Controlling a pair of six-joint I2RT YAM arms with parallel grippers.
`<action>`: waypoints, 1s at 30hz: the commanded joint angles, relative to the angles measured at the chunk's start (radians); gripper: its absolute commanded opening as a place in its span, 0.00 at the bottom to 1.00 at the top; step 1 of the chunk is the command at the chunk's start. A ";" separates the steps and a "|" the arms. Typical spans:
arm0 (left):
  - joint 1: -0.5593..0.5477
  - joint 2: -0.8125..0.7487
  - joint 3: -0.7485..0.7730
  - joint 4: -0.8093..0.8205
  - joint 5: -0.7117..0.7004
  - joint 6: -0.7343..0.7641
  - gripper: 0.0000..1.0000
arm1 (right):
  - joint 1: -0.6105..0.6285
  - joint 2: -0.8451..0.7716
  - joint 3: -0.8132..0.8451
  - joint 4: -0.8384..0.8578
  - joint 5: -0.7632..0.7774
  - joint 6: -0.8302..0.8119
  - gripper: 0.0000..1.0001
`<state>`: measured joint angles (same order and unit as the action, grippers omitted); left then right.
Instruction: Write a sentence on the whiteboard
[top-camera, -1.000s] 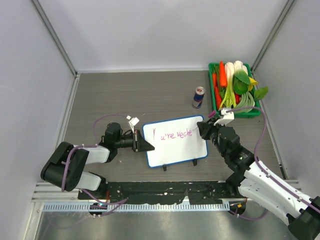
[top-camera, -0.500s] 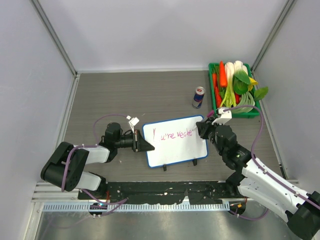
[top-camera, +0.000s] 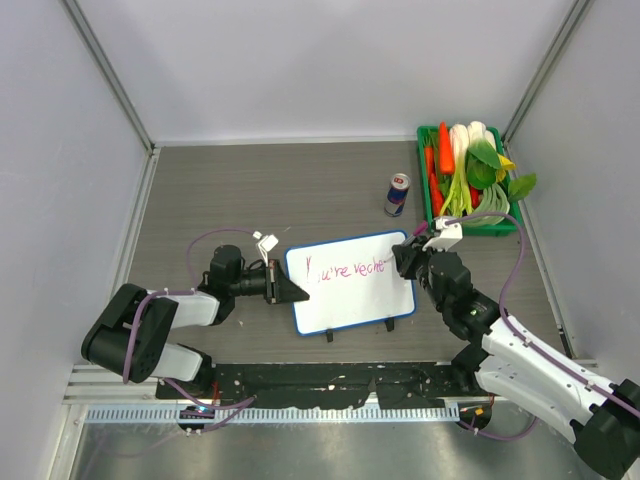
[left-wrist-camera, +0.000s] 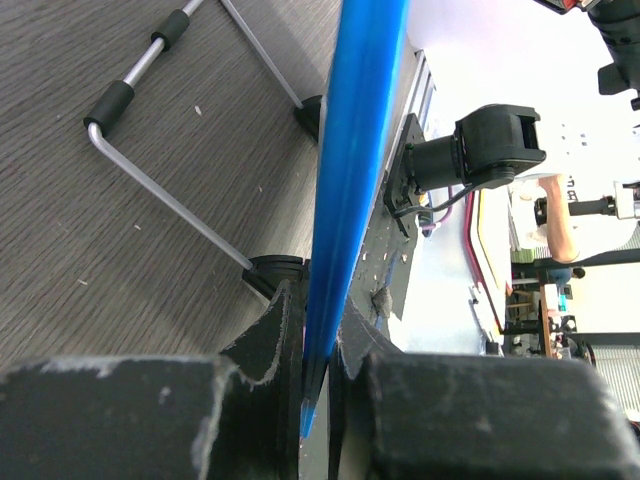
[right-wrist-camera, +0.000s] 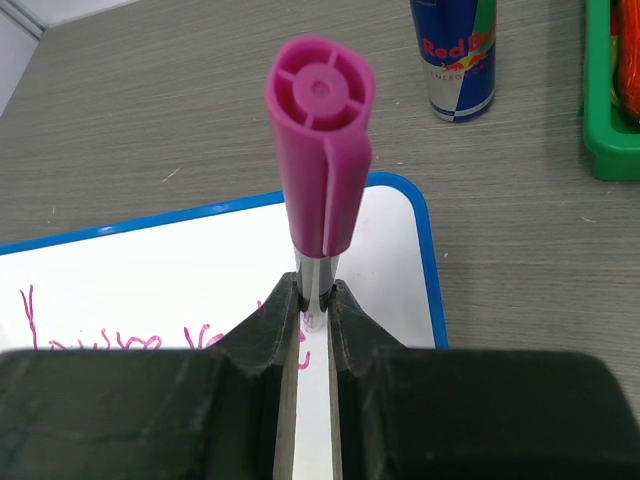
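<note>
Bright, even light from overhead leaves only faint soft shadows on the table (top-camera: 300, 190). Both wrist views blur along the bottom, and the left one's upper right washes out white.

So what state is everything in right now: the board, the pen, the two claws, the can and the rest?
whiteboard: on the table, left edge clamped, partly written on.
sentence: one slanted pink line of handwriting so far.
marker: upright, tip end down at the board, gripped.
left gripper: shut on the whiteboard's blue rim.
right gripper: shut on the marker.
can: standing upright; opened or not, cannot tell.
green crate: full of vegetables.
</note>
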<state>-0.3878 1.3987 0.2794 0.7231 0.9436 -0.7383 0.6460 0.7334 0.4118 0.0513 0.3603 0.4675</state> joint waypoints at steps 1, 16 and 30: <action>0.001 0.014 -0.003 -0.079 -0.085 0.008 0.00 | -0.002 0.003 -0.014 0.032 0.039 -0.001 0.01; 0.001 0.013 -0.003 -0.079 -0.085 0.007 0.00 | -0.002 -0.012 -0.028 -0.014 0.023 0.002 0.01; 0.001 0.013 -0.005 -0.077 -0.083 0.007 0.00 | -0.002 -0.048 -0.044 -0.045 -0.020 0.019 0.01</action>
<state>-0.3878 1.3987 0.2790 0.7235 0.9436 -0.7441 0.6460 0.6914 0.3824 0.0299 0.3550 0.4801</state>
